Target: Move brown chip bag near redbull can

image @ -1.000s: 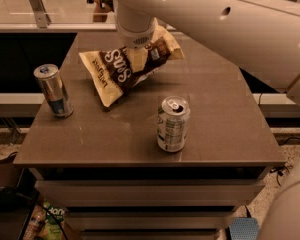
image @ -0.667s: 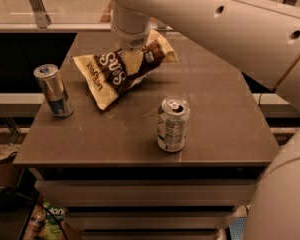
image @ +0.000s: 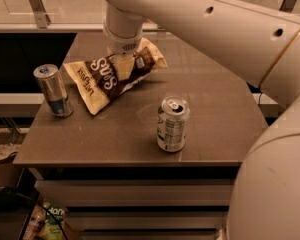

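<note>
Brown chip bag [image: 102, 79], clamped in the claw [image: 123, 62] (at its middle), tilts beside redbull can [image: 53, 90].

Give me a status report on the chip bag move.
Gripper above rear of table, shut on brown chip bag. Bag tilted, lower end close beside redbull can. Pale can stands apart in front, not in the way.

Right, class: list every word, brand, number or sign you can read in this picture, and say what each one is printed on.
"S...S": large white letters on the brown chip bag; the letters between them are unclear beside the claw, which grips the bag's middle.
Small print on the bag's cream end: too blurred to read.
redbull can: no readable text.
pale can: print too small to read.
</note>
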Action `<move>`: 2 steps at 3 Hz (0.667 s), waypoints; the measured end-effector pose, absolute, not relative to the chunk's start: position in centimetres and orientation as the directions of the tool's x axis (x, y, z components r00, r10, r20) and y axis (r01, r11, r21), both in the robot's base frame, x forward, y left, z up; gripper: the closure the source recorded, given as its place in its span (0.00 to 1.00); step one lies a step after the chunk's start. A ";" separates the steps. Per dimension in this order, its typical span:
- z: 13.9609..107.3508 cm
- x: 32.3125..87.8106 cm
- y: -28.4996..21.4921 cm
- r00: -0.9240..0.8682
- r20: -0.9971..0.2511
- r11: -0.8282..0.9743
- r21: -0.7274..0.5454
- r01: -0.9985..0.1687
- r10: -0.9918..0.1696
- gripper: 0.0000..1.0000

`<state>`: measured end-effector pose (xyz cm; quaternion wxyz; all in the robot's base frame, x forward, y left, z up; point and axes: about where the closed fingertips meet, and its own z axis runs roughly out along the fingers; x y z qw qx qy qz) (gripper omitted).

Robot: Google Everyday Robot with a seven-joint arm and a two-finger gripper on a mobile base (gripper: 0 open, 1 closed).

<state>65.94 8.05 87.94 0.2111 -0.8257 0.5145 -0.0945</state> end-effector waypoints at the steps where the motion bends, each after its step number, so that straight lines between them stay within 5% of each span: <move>1: 87.1 65.7 8.8 0.456 -0.090 -0.380 -0.427 -0.821 -0.885 1.00; 2: 87.2 65.7 8.8 0.456 -0.090 -0.380 -0.426 -0.821 -0.885 0.83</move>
